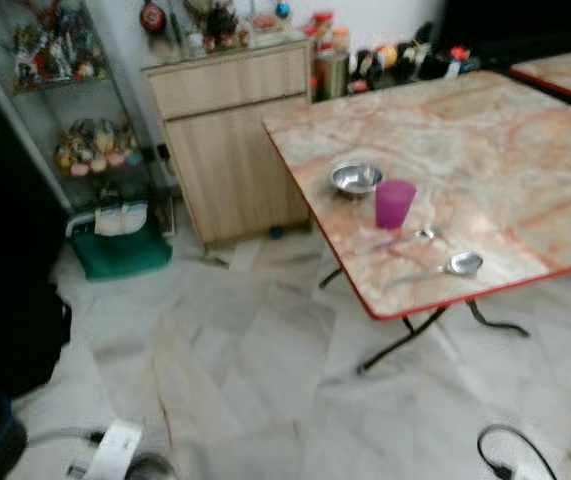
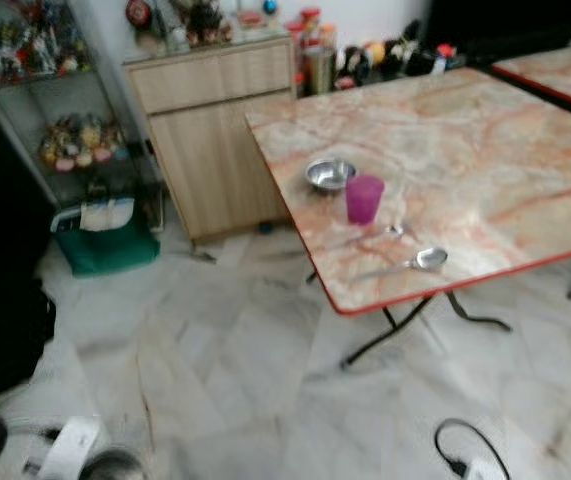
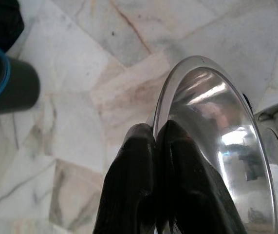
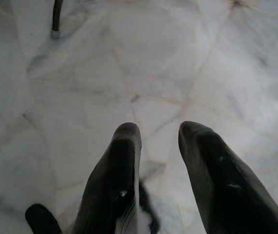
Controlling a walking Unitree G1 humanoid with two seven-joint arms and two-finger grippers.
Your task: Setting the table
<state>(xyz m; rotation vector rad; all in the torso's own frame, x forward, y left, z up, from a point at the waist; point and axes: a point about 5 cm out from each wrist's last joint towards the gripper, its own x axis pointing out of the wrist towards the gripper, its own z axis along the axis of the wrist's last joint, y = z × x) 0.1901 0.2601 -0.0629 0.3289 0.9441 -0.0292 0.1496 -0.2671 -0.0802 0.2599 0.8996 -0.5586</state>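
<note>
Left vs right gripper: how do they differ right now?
1. The left gripper has its fingers pressed together on the rim of a shiny steel bowl; the right gripper has its fingers apart with a plain gap.
2. The left gripper carries a load; the right gripper holds nothing.

Shared: both have two long black fingers and hang over the pale marble floor, away from the table.

Two marble-patterned folding tables: the near table (image 1: 525, 150) and a second table (image 1: 570, 75) behind it. On the near one sit one steel bowl (image 1: 355, 179), one magenta cup (image 1: 395, 204), one fork and one spoon (image 1: 425, 235). One more steel bowl (image 3: 216, 146) sits pinched in the left gripper (image 3: 156, 134). One wooden cabinet (image 1: 230, 140), one glass shelf unit (image 1: 70, 100), one green bag (image 1: 120, 245).
</note>
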